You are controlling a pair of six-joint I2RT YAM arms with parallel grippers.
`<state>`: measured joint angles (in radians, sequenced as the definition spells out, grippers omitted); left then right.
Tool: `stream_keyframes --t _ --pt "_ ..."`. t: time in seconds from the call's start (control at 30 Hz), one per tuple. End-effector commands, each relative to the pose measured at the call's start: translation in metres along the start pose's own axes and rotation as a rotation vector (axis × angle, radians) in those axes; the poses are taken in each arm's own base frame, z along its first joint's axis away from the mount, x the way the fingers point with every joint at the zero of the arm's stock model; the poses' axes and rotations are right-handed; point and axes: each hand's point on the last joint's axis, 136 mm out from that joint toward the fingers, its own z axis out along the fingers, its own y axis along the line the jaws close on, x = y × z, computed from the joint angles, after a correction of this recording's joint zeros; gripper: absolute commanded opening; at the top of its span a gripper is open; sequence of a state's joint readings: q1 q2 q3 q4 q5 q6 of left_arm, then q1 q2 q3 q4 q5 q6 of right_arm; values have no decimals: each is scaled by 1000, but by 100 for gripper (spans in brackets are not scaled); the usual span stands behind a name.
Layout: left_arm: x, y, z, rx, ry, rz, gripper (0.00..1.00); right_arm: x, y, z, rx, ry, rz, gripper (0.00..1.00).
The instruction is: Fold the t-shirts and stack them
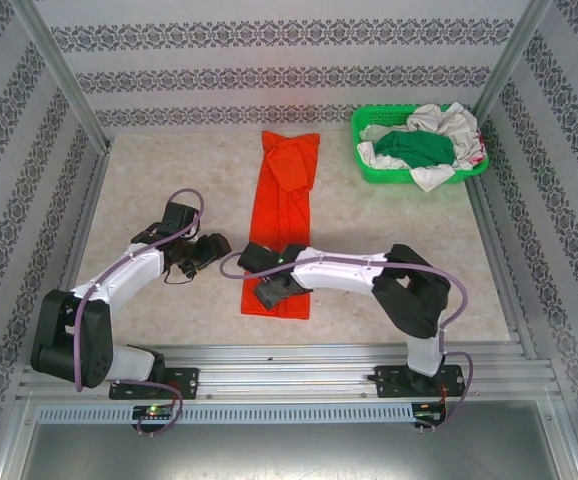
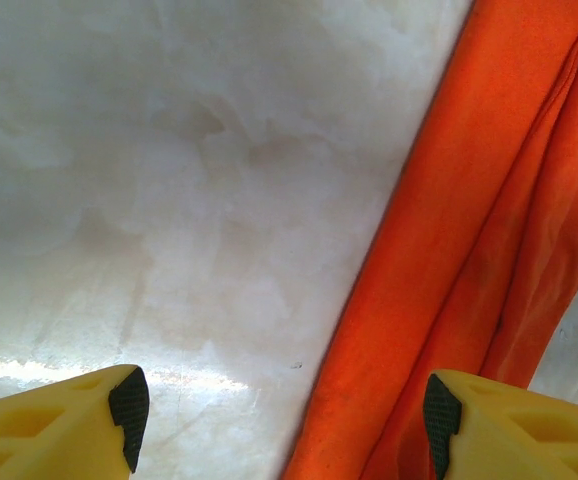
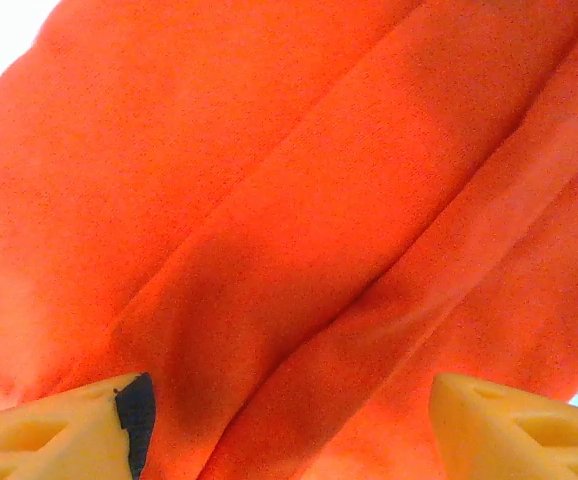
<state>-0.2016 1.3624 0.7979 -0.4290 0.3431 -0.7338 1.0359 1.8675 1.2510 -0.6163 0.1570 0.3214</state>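
A bright orange-red t-shirt (image 1: 287,205) lies on the table as a long narrow strip running from the back towards the front edge, with a sleeve bunched on its far end. My right gripper (image 1: 267,292) hovers over the strip's near end, open; its wrist view has orange cloth (image 3: 299,200) with long creases between the spread fingers (image 3: 134,415). My left gripper (image 1: 209,250) sits just left of the strip, open. In its wrist view it straddles the shirt's left edge (image 2: 489,250), one fingertip (image 2: 129,405) over bare table. A dark green t-shirt (image 1: 416,148) and a white one (image 1: 449,122) lie crumpled together.
The green lattice basket (image 1: 384,178) holding the green and white shirts stands at the back right corner. The pale marble table (image 1: 357,231) lies bare to the right of the orange strip. Metal frame posts and patterned walls close in the sides and back.
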Motion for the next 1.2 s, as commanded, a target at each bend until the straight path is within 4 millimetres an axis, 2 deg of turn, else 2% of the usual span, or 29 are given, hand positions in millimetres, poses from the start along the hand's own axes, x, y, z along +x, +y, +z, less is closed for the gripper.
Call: stream_keyframes --t 0.0,0.2,0.4,0.6,0.7,0.83,0.9,1.03,1.13,1.17 --pt "-5 -3 -4 14 -17 -5 73 -10 31 -20 -148 -136 -197 75" --pt "-5 -1 -2 7 -16 -5 73 13 59 -33 -267 -202 -528 76" --pt "-6 -2 -4 8 -19 -5 73 28 50 -15 -197 -92 -642 68" --pt "-5 -1 -3 7 -16 -8 73 30 43 4 -132 -31 -670 53" --pt "-5 -2 -3 7 -16 -5 73 31 40 11 -109 -16 -676 39" --pt "-6 -3 -3 9 -18 -3 73 36 36 18 -92 13 -691 37" --pt "-6 -4 -3 14 -15 -3 73 40 32 22 -80 38 -701 33" --pt "-6 -5 -2 33 -26 -6 73 46 30 26 -79 76 -716 17" --pt "-5 -6 0 42 -18 1 73 44 25 28 -77 103 -713 0" --pt "-5 -7 1 42 -12 6 73 44 23 27 -73 113 -711 0"
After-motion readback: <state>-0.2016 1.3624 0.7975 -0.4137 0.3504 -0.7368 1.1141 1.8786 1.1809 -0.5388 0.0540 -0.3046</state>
